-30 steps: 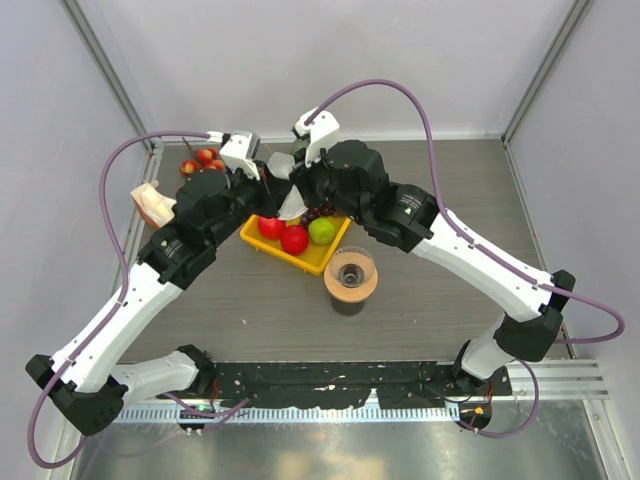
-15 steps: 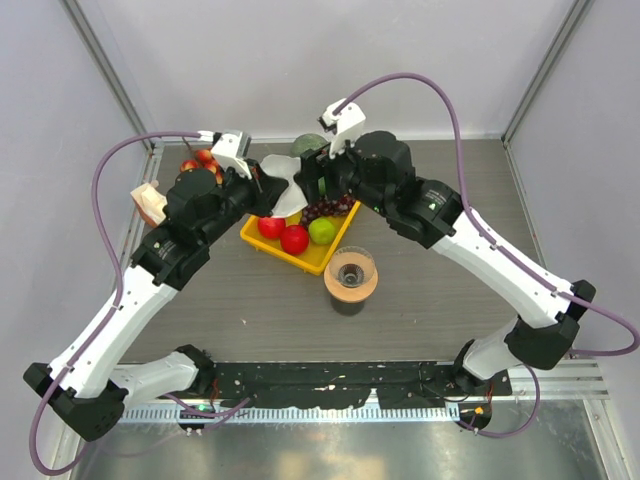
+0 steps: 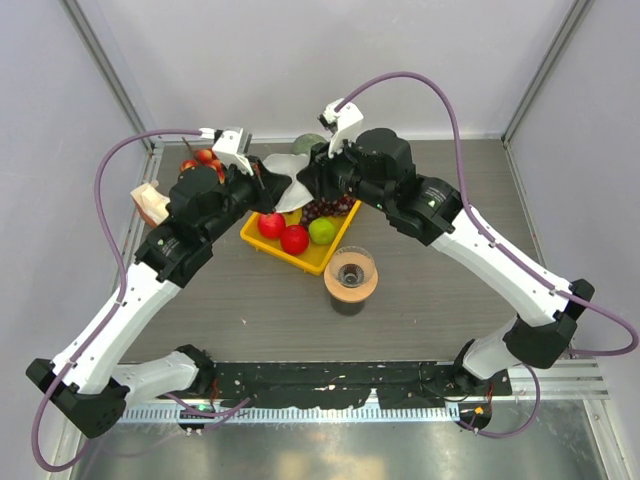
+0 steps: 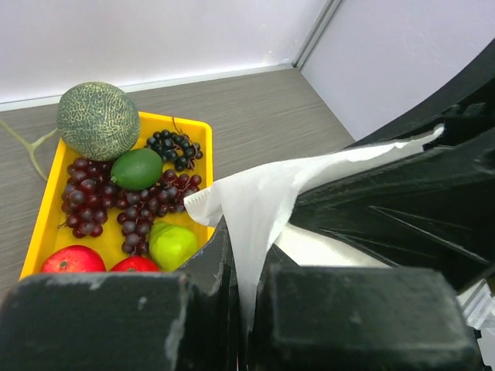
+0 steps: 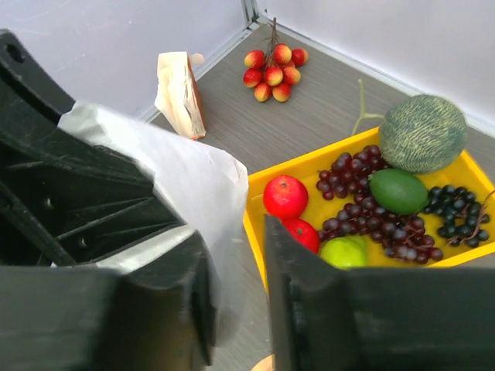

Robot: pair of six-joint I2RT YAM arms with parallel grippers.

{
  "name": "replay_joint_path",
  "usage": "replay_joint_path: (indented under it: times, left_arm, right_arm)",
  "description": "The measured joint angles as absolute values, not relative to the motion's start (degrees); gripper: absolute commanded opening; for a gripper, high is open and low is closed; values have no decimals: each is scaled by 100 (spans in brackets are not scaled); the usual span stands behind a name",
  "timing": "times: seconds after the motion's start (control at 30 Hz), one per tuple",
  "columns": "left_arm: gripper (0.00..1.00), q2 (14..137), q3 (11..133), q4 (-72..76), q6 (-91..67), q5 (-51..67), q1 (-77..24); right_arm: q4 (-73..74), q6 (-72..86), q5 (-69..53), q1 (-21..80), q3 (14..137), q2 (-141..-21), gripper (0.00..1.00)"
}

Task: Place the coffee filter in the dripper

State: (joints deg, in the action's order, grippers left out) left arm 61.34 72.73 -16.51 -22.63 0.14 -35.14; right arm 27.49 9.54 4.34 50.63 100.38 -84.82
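Observation:
The white paper coffee filter point(image 3: 284, 176) hangs in the air between my two grippers, above the back left corner of the yellow tray. My left gripper point(image 3: 264, 186) is shut on it; in the left wrist view the paper point(image 4: 271, 193) is pinched between that gripper's point(image 4: 246, 259) fingers and fans out upward. My right gripper point(image 3: 306, 180) is open; in its view the filter point(image 5: 186, 178) lies against the left finger point(image 5: 166, 301), with a gap to the other finger. The clear dripper point(image 3: 351, 268) sits on a tan wooden ring over a dark cup, nearer to me, right of the tray.
The yellow tray point(image 3: 318, 258) holds red apples, a green apple, grapes and a lime. A netted melon point(image 3: 306, 144) sits at its back. A lychee bunch point(image 3: 203, 158) and a beige bundle of papers point(image 3: 150, 203) lie at back left.
The right gripper has drawn back slightly to the right. The filter, held up between the grippers before, is now at about the same height and spread out, still in the left gripper.

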Motion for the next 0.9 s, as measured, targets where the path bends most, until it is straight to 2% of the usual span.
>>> replay_joint_path:
  times: [0.07,0.1,0.23,0.37,0.43,0.5,0.57,0.77,0.9]
  left_arm:
    - [0,6145,7275,-1638,-2272,14,-3514]
    - [0,6149,7275,-1636,-2274,14,-3514]
    - [0,6169,7284,-1627,-2252,-89,-3511]
    - [0,6178,7288,-1612,-2237,-150,-3511]
    - [17,6178,7295,-1610,-2231,-152,-3511]
    - [42,6178,7295,-1612,-2217,-163,-3511]
    - [53,6178,7295,-1621,-2211,-220,-3514]
    - [66,6086,7251,-1793,-2322,-364,-3426]
    - [67,5896,7065,-1802,-2578,-336,-3288]
  right_arm:
    - [2753,1024,434,5063,10068,-8562,21]
    - [2751,1050,436,5063,10082,-8604,14]
    - [2773,1155,427,5063,10088,-8683,5]
    - [2770,1219,392,5063,10088,-8687,5]
    - [2770,1221,392,5061,10097,-8689,5]
    - [2781,1221,395,5063,10114,-8694,5]
    - [2801,1221,434,5063,10147,-8707,5]
    - [2847,1249,718,5063,10169,-8715,5]
    - [2877,1398,961,5063,10173,-8715,5]
